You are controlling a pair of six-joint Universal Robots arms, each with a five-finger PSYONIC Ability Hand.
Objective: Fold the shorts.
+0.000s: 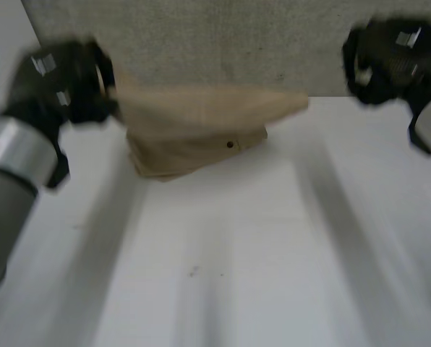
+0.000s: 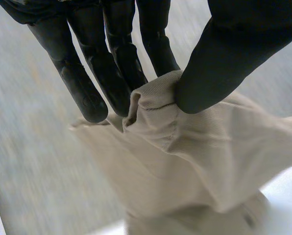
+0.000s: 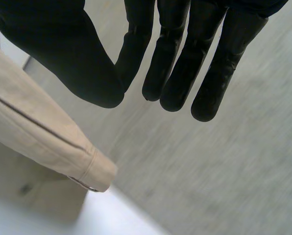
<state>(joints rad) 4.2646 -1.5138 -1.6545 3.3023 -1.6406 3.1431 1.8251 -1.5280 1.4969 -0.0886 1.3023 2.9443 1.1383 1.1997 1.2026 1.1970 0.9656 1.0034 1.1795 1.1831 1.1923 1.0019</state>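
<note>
Shorts of beige cloth are seen at the far edge of the white tabletop, partly raised. The lower layer, marked by a small dark button, is rested on the tabletop. The upper layer is drawn out sideways above it and tapers to a point toward the right arm's side. The end nearest the left arm is held up by the left hand. In the left wrist view a bunched fold of the cloth, crossed by a stitched seam, is pinched between the thumb and the straight fingers, and the rest of the garment is hung below them. The right hand is placed at the far right, well apart from the shorts. In the right wrist view its fingers are seen straight and close together, the thumb is closed in against the nearest finger, and nothing is gripped. A hemmed end of the shorts is shown beside that thumb, untouched by it. Grey speckled floor is seen beyond the tabletop.
</note>
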